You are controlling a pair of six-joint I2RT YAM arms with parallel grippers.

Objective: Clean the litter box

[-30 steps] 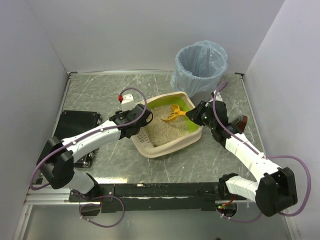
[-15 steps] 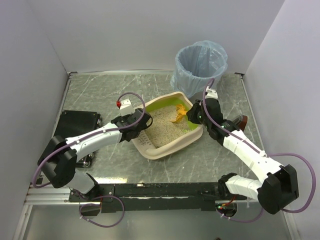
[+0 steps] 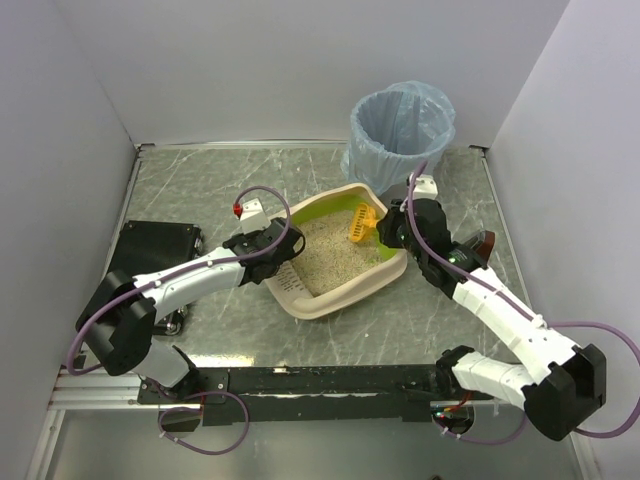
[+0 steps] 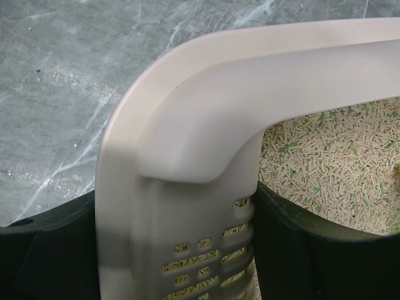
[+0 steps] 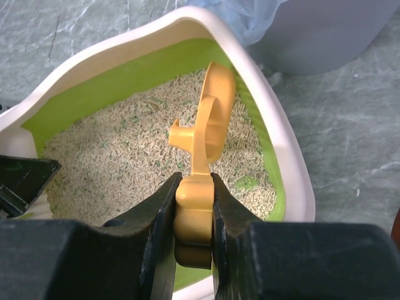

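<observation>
Scooping, we pinch the orange scoop [image 5: 209, 112] in our closed right end effector [image 5: 194, 206] above the litter box [image 3: 330, 300] on the tabletop [image 3: 200, 180], our left end effector [image 3: 275, 248] clamping its left lip [image 4: 181, 206], and next we probably must dig into the litter [image 5: 112, 156].

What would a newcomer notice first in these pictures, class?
The orange scoop, pinched by its handle in the right end effector, stands on edge in the far right corner of the lime-walled litter box. At the box's left end, the left end effector grips the slotted cream lip. Behind stands a grey bin lined with a blue bag.
</observation>
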